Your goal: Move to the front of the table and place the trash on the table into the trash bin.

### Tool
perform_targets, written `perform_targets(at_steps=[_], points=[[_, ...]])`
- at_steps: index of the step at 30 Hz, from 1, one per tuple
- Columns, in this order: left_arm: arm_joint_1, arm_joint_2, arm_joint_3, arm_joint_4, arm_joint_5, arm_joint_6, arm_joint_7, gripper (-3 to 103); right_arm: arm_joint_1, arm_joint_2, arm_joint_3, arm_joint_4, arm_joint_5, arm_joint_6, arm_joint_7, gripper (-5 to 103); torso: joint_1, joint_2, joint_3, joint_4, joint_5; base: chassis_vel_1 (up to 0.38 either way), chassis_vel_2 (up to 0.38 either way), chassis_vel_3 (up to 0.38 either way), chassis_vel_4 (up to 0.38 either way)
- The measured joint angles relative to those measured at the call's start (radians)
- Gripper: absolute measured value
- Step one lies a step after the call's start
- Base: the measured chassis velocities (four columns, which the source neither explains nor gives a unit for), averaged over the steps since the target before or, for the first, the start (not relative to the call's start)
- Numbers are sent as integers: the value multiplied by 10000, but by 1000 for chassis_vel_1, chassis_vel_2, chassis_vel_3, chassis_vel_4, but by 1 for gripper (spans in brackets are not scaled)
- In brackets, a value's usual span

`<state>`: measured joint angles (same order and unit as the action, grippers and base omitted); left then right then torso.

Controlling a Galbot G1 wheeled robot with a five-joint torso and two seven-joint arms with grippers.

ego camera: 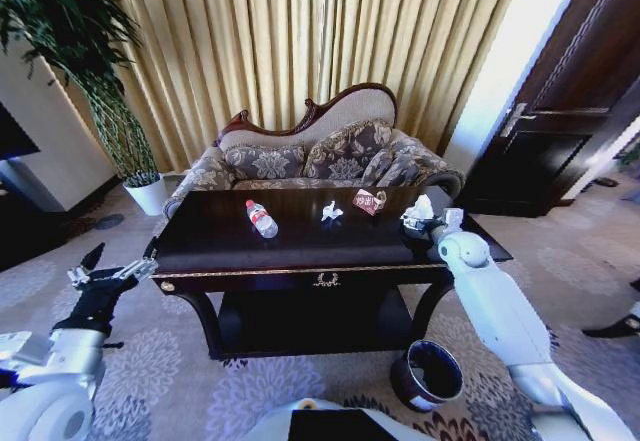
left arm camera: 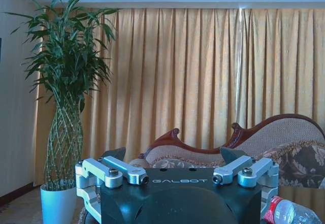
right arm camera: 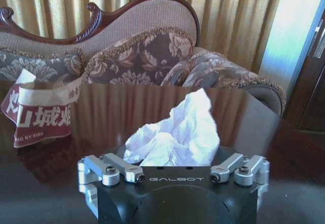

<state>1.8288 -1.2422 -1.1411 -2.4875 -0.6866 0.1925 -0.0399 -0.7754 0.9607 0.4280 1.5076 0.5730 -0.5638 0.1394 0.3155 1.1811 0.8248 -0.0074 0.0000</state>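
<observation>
At the table's (ego camera: 300, 251) right end, the right gripper (ego camera: 418, 223) is starting to close on a crumpled paper (right arm camera: 175, 132); the left gripper (ego camera: 100, 273) hangs released beside the left end.

Gold pleated curtains (ego camera: 300, 41) across the back wall, upper centre of the frame. Below them a carved wooden sofa (ego camera: 320, 151) with floral cushions. Upper left, a tall bamboo plant (ego camera: 70, 51) in a white pot (ego camera: 150, 196), beside a cream wall (ego camera: 40, 131). Upper right, a dark wooden door (ego camera: 570, 91) with a metal handle, bright daylight just left of it. Grey carpet (ego camera: 160, 371) with pale flower motifs over the lower frame.
</observation>
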Motion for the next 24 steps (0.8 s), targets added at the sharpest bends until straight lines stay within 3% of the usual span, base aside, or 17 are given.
perform_targets(at_steps=[1,3,4,10,11,13,16,19,20,22,24], points=[[5,-7,0,0,0,-4,0,100,-5,-5,0,15,-4,33,0,88,0,0,0,0,-1,0,0,0,0],[12,-15,0,0,0,-10,0,100,-34,-17,0,41,-5,52,0,88,0,0,0,1,-1,0,0,0,0],[18,-22,0,0,0,-18,0,100,-64,-27,12,56,-6,62,-1,78,0,0,0,0,0,0,0,0,0],[32,-20,0,-1,-4,-26,-1,100,-163,-55,92,87,-6,110,-6,61,0,0,0,0,0,0,0,0,0],[35,-18,0,-9,-6,-29,-1,100,-195,-53,127,108,-7,125,-7,50,0,0,0,0,0,0,0,0,0],[36,-17,0,-14,-6,-30,-1,100,-207,-53,136,117,-7,131,-8,50,0,0,0,0,0,0,0,0,0],[35,-23,0,-37,-9,-35,-2,100,-253,-58,175,139,-6,161,-16,34,0,0,0,0,1,0,0,0,0],[35,-37,2,-43,-8,-37,-2,100,-259,-69,190,148,-3,169,-19,28,0,0,0,0,0,0,0,0,0],[37,-46,5,-48,-8,-37,-3,100,-267,-80,200,158,6,174,-22,17,0,0,0,0,0,0,0,0,0],[38,-49,5,-52,-8,-37,-3,100,-276,-85,209,168,17,176,-23,17,0,0,0,0,0,0,0,0,0],[38,-49,6,-63,-8,-37,-3,100,-292,-87,239,188,38,180,-28,7,0,0,0,0,0,0,0,0,0]])
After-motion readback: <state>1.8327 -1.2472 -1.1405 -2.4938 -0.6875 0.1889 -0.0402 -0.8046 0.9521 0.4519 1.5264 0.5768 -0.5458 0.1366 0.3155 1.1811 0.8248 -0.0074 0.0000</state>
